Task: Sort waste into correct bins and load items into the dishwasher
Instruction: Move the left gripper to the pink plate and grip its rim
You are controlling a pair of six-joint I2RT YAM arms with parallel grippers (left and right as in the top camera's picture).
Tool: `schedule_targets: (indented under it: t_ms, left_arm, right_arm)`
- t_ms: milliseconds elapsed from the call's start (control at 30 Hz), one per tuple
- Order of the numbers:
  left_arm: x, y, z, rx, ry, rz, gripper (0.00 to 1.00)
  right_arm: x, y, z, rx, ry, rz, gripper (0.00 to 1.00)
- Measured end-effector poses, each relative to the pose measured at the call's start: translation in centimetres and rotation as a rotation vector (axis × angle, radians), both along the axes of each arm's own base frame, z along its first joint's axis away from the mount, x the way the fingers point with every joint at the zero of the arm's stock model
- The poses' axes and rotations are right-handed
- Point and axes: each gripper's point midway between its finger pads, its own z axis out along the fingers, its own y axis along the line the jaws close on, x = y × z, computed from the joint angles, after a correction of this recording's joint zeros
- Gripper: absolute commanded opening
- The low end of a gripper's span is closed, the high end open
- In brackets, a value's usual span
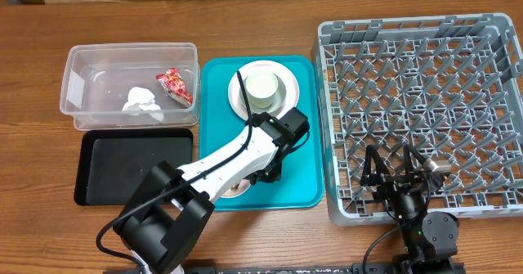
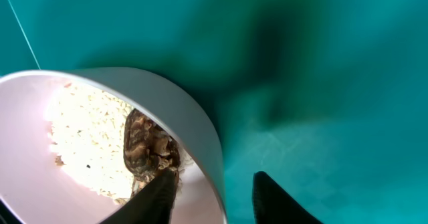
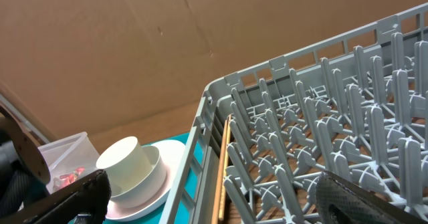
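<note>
One thin wall is what your next move turns on. In the left wrist view the left gripper (image 2: 214,197) straddles the rim of the bowl (image 2: 200,134). The inner finger (image 2: 157,194) is down inside the bowl and the outer finger (image 2: 281,200) is outside, over the teal tray (image 2: 321,83).

The jaws stand partly apart, and a gap seems to show on each side of the wall, so I judge nothing is gripped yet.

The brown scrap (image 2: 147,144) sits just ahead of the inner fingertip, close enough that you cannot tell whether they touch. It leans on the inside of the wall. Its long axis runs roughly along the finger's own line, not across the jaws. The rice (image 2: 87,130) spreads further inward, away from the outer finger.

Closing now would likely pinch the wall, not the scrap. If you want the scrap alone, bring both fingers inside the rim first.

Your left arm is much the nearer. The right gripper (image 3: 214,180) hangs wide open and empty, well apart, over a corner of the dish rack (image 3: 301,117).
</note>
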Motion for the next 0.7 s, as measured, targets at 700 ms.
schedule_targets:
  t_ms: [700]
  left_arm:
    - [-0.05, -0.07, -0.61, -0.012, -0.008, 0.020, 0.13]
  right_arm:
    - [0.00, -0.01, 0.02, 0.000, -0.001, 0.000, 1.00]
